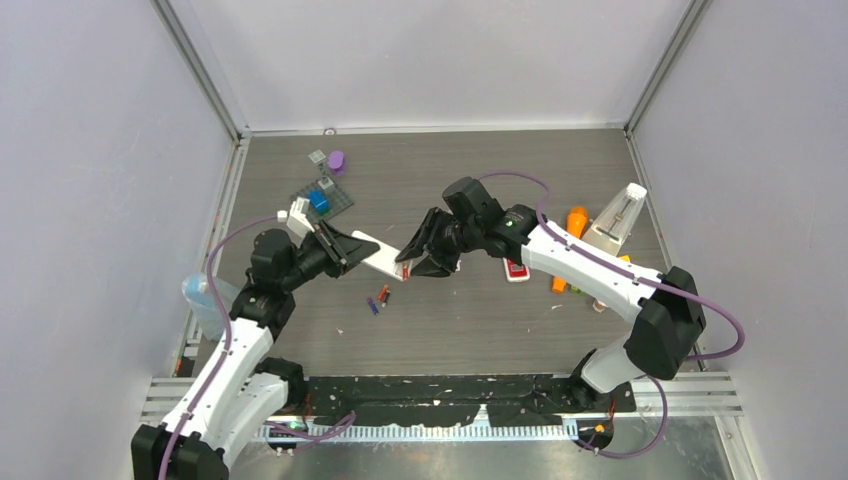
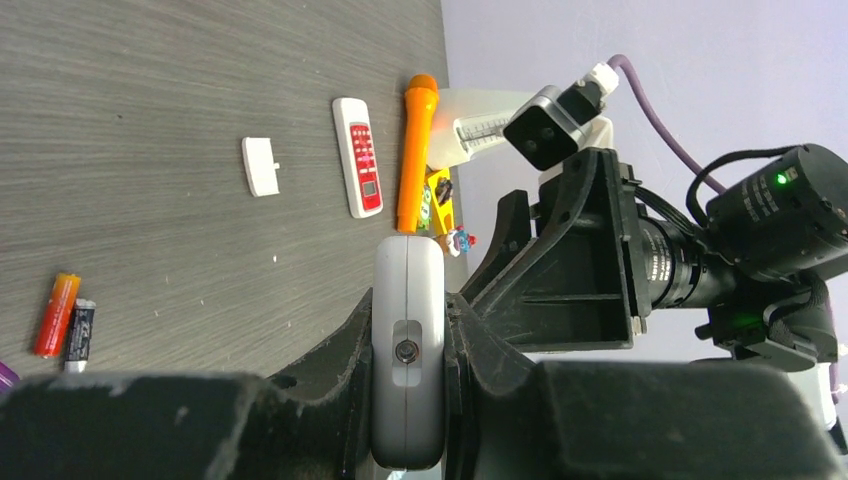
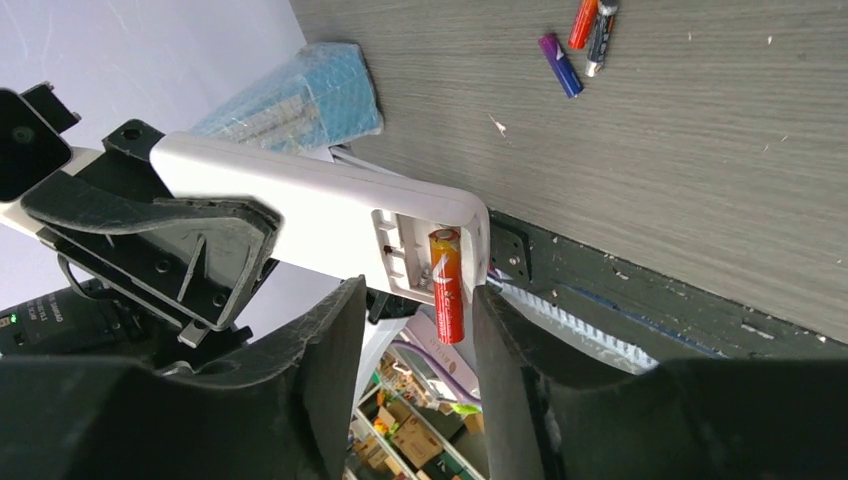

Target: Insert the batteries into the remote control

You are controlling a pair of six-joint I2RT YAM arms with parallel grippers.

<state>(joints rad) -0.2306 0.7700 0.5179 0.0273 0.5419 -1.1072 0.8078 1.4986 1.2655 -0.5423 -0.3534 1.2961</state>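
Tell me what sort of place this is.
Probably a robot-lab test cell: white panels on metal frame posts wall in a grey table, two arms are bolted at its taped edge, and odd props lie about, like an orange microphone.

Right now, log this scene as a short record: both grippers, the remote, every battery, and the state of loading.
left gripper: shut on the remote control, held off the table
right gripper: open, fingers either side of the battery bay
battery bay: cover off, open toward the right wrist camera
battery at bay: red-orange, one end inside, other end sticking out past the remote's edge
loose batteries: three, lying together on the table
loading state: one battery partly in, second slot looks empty
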